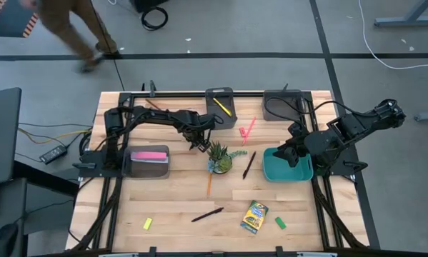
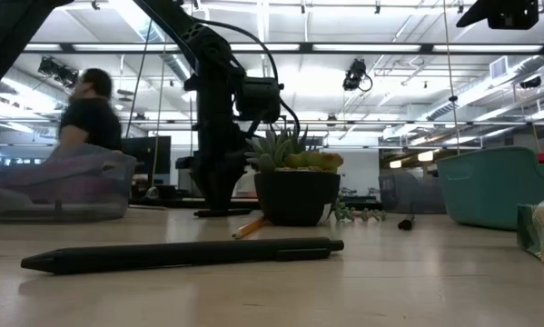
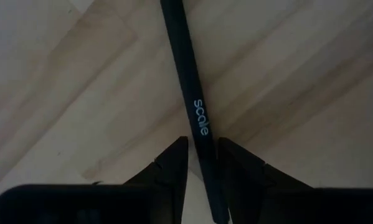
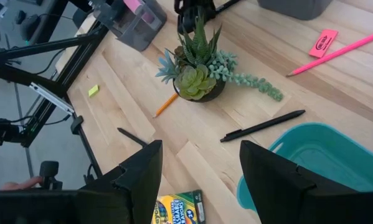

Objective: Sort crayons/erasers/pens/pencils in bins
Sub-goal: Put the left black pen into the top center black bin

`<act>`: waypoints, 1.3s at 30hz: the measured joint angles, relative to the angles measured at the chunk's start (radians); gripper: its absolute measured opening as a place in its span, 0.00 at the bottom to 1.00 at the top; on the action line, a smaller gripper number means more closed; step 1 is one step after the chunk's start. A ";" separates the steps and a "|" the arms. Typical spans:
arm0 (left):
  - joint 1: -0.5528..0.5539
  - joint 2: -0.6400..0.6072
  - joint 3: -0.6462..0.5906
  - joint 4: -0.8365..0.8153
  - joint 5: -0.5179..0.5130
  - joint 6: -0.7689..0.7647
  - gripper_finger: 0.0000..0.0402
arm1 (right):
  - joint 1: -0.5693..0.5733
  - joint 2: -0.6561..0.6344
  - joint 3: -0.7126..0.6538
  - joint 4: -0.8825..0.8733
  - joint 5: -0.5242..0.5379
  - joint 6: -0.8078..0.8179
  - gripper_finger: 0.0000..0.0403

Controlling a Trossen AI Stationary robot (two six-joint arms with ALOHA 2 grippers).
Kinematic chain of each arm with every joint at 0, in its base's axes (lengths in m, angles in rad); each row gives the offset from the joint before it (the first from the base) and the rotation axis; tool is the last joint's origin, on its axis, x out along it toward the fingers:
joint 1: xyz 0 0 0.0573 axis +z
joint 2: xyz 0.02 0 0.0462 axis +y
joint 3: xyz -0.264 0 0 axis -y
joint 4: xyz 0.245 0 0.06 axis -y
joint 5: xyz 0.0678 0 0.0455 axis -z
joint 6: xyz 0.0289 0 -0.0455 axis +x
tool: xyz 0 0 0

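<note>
**A:** Since it is so thin, how do you expect that black pen [image 3: 195,112] to handle?

**B:** I judge it light and stiff, with a smooth round barrel that could roll or twist between flat pads. It isn't fragile. The safest hold is near the middle of its length, so neither end droops or swings.

**A:** Is that where the gripper is?

**B:** Roughly. In the wrist view the left gripper [image 3: 203,149] is closing on the barrel just below the printed lettering, one dark finger on each side. The pen runs on past the tips over bare wood. How far it reaches behind them is hidden, so I can't be sure it would be balanced.

**A:** Where is this on the table?

**B:** Near the middle, just beside the potted plant [image 1: 219,158]. The pen is still on the wood.

**A:** And the arm itself?

**B:** The left arm reaches from its base at the table's left side across toward the centre, and the wrist is turned down over the pen. In the low view it stands down near the tabletop behind the plant. The dark grey bin [image 1: 219,90] at the far edge holds a yellow stick — a likely home for pens.

**A:** The other arm?

**B:** The right gripper [image 4: 198,180] waits over the teal bin [image 1: 271,175] with its fingers part open and nothing between them
</note>
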 joint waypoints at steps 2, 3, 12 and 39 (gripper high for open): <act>0.000 0.009 0.002 -0.007 -0.002 0.000 0.21 | 0.000 0.000 0.000 0.000 -0.001 0.000 0.55; 0.000 0.015 0.005 -0.007 -0.002 0.002 0.20 | 0.000 0.000 0.000 0.000 -0.002 0.001 0.55; -0.006 0.042 0.005 -0.027 -0.009 0.014 0.11 | 0.000 0.000 0.000 0.000 -0.019 0.011 0.55; 0.154 -0.315 -0.003 -0.013 0.023 -0.082 0.07 | 0.000 0.000 0.000 -0.003 0.057 -0.026 0.55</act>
